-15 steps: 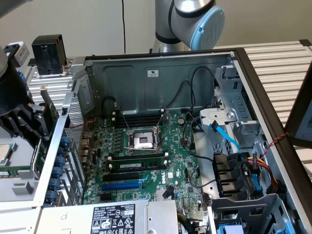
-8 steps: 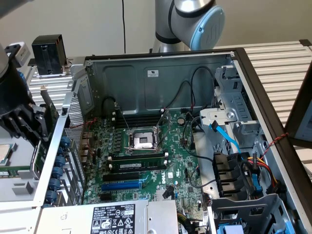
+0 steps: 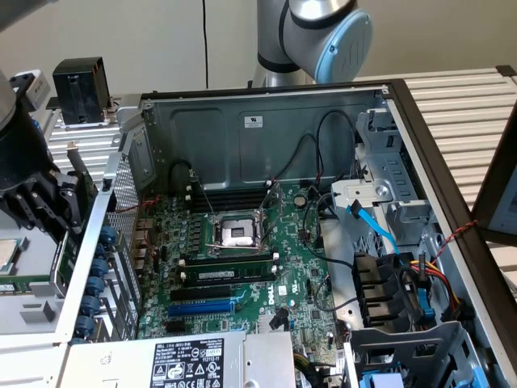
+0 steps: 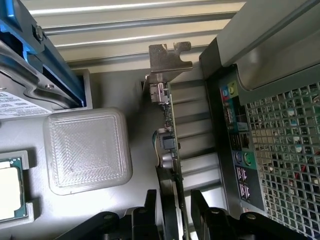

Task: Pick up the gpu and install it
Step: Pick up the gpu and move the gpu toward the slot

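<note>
The gpu (image 4: 172, 130) stands on edge just outside the computer case's rear panel, a thin green board with its metal end bracket (image 4: 167, 60) at the far end. My gripper (image 4: 175, 197) straddles its near end. One black finger (image 4: 150, 205) is on the cooler side and the other (image 4: 200, 207) on the board side, and the jaws are still open around the card. In the exterior view, the black gripper (image 3: 69, 202) sits at the left beside the case, with the gpu (image 3: 78, 178) showing as a dark upright sliver against it.
The open case holds the green motherboard (image 3: 242, 259) with black and blue expansion slots (image 3: 202, 307) near its front. The perforated rear I/O panel (image 4: 240, 150) stands close beside the card. A white square pad (image 4: 87, 150), a CPU (image 4: 10, 187) and a black heatsink (image 3: 81, 90) lie outside the case.
</note>
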Robot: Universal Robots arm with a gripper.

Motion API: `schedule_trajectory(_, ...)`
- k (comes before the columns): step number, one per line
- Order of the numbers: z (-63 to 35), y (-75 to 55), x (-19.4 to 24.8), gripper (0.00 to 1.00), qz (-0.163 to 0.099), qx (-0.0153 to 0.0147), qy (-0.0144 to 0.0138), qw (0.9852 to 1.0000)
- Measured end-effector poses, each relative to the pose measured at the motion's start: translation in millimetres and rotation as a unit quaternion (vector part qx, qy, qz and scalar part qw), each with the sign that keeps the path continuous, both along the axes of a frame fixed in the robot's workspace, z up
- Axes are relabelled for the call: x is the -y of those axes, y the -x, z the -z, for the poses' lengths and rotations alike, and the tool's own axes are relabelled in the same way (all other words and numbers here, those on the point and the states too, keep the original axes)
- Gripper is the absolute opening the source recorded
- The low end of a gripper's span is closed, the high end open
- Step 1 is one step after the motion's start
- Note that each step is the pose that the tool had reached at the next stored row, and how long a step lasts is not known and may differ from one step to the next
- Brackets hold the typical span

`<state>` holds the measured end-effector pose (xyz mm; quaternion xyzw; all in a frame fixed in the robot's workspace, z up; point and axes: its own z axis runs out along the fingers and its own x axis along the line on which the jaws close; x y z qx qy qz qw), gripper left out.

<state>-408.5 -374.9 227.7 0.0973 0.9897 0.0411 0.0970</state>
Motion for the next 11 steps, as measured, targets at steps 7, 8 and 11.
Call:
schedule_trajectory(7,0.6,0.0,0.0,0.40,-0.004,0.0000,0.0016,1.0000)
schedule_trajectory(8,0.8,0.0,0.1,0.40,-0.004,0.0000,0.0019,1.0000)
schedule_trajectory(11,0.9,0.0,0.1,0.40,-0.005,0.0000,0.0019,1.0000)
